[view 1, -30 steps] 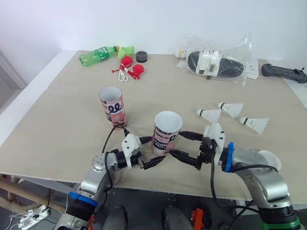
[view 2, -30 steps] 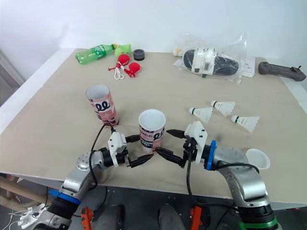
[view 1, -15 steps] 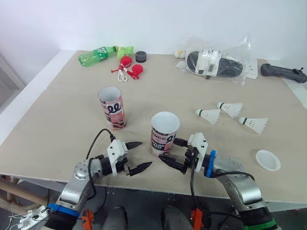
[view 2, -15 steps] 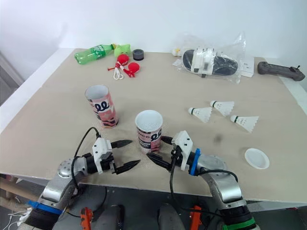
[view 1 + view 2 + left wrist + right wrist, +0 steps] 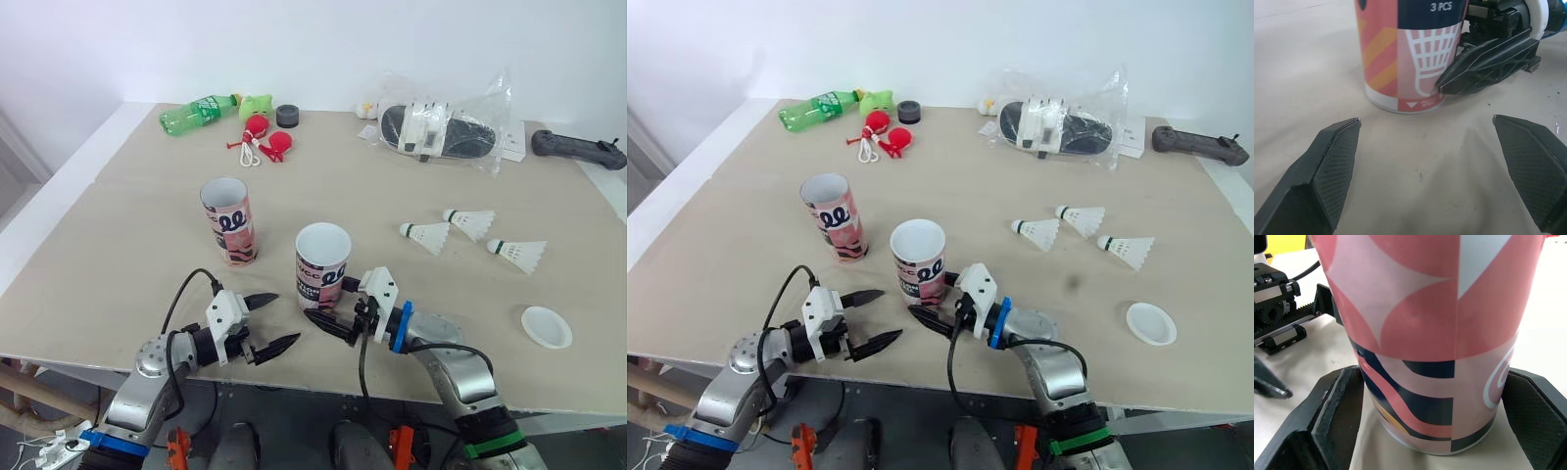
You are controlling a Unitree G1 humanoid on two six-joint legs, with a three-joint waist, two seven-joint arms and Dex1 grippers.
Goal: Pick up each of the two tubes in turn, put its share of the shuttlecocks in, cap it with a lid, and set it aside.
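Note:
Two pink patterned tubes stand upright and open-topped on the table: one at the left (image 5: 228, 220), one nearer the front edge (image 5: 321, 264). My right gripper (image 5: 326, 300) is shut on the nearer tube (image 5: 1430, 333) low down, with one finger (image 5: 1334, 416) on each side of its base. My left gripper (image 5: 269, 321) stands open just left of that tube (image 5: 1410, 54), holding nothing. Three white shuttlecocks (image 5: 427, 234) (image 5: 471, 222) (image 5: 519, 255) lie on the table to the right. A white lid (image 5: 546, 326) lies near the front right.
At the back are a green bottle (image 5: 199, 113), red toys (image 5: 265, 137), a black disc (image 5: 289, 116), a plastic bag with a black item (image 5: 441, 127) and a black controller (image 5: 578, 147). The table's front edge (image 5: 323, 377) lies just behind both grippers.
My right gripper has closed in around the nearer tube, and the tube has slid left with it. My left gripper has drawn back to the left, away from the tube.

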